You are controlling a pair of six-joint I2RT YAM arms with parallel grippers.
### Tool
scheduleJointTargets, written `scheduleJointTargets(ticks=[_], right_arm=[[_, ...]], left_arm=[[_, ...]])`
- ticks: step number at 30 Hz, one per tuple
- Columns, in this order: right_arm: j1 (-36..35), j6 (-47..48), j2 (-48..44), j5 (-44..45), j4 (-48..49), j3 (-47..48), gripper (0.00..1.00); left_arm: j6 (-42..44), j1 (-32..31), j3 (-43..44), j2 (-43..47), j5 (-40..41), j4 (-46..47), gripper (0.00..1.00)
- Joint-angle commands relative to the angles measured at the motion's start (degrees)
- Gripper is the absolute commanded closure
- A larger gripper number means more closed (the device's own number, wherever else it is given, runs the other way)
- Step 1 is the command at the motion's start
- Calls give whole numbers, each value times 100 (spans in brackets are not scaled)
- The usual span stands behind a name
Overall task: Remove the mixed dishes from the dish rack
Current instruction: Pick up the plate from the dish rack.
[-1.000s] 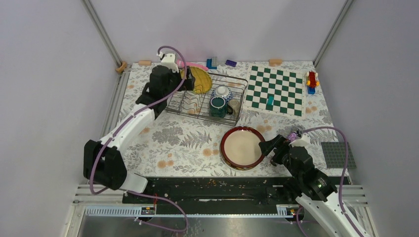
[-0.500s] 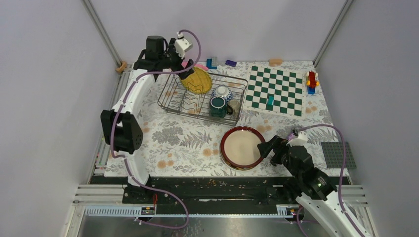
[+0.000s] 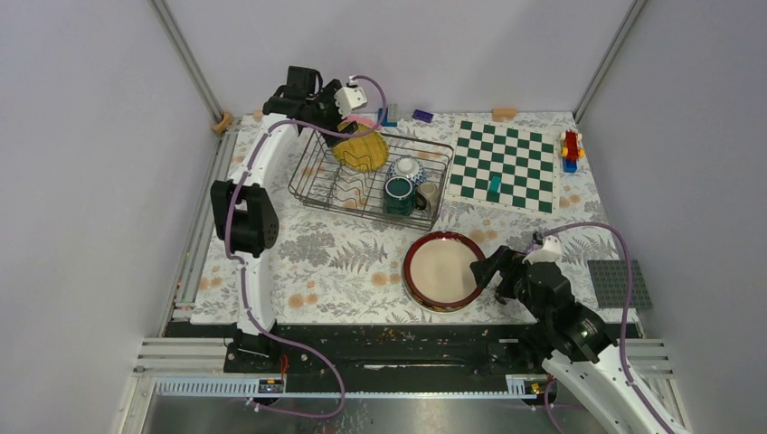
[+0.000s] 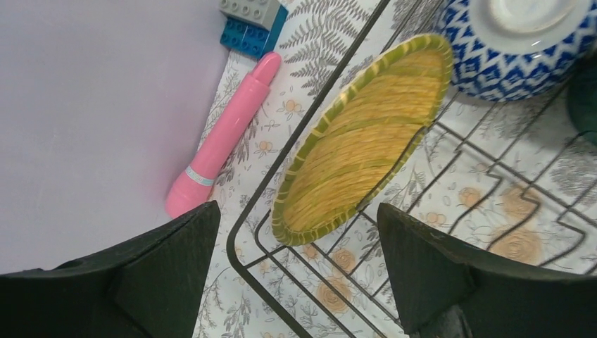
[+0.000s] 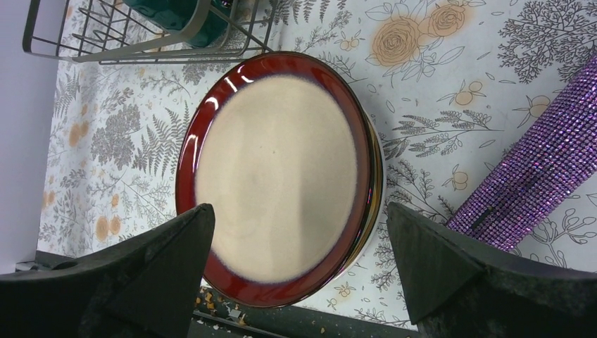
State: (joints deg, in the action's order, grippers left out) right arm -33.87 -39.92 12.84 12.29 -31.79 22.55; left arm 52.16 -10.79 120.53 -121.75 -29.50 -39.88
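The dish rack (image 3: 348, 190) stands at the back centre. In it the yellow woven-look plate (image 3: 362, 147) leans on edge at the back-left corner, with the small patterned bowl (image 3: 407, 168), dark green mug (image 3: 398, 194) and small olive cup (image 3: 429, 193) to its right. My left gripper (image 3: 342, 119) hovers open over the woven plate (image 4: 362, 137) and the rack's corner wire (image 4: 265, 289), touching neither. The cream plate with dark red rim (image 3: 442, 269) lies on top of other plates on the table. My right gripper (image 3: 489, 269) is open and empty at its right edge (image 5: 281, 176).
The green-and-white chessboard (image 3: 505, 165) lies right of the rack. A purple glittery cylinder (image 5: 535, 176) lies right of the plate stack. A pink stick (image 4: 225, 137) and toy bricks (image 4: 252, 21) lie behind the rack by the back wall. A grey baseplate (image 3: 618, 282) sits at far right.
My left arm has come down from the rack's left side and swung back and right, over the rack's back-left corner. The right arm has hardly moved.
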Motion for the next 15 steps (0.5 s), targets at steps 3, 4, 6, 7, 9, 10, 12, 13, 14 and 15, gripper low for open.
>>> scheduleJointTargets(ticks=[3,4,6,7,9,10,12,13,14,15], right_arm=[[-25,65,260,57,178,274,0],[-30,65,293,45,186,285,0],[-32,73,353,28,216,307,0],[-32,73,371,27,219,319,0],[-32,86,406,35,226,331,0],[-32,100,418,43,226,333,0],[-32,117,429,76,224,333,0],[-32,116,436,87,221,323,0],[-30,116,436,88,222,320,0],[-32,116,438,88,219,314,0]], left_arm=[[330,23,393,-467,463,333,20],[325,24,399,-527,485,400,23],[332,24,371,-618,505,536,30],[330,24,367,-652,521,599,33],[328,24,374,-709,496,652,36],[326,24,363,-728,472,655,36],[363,24,294,-719,364,657,38],[405,24,242,-704,320,659,39],[436,24,209,-708,297,657,40],[450,24,200,-709,291,657,41]])
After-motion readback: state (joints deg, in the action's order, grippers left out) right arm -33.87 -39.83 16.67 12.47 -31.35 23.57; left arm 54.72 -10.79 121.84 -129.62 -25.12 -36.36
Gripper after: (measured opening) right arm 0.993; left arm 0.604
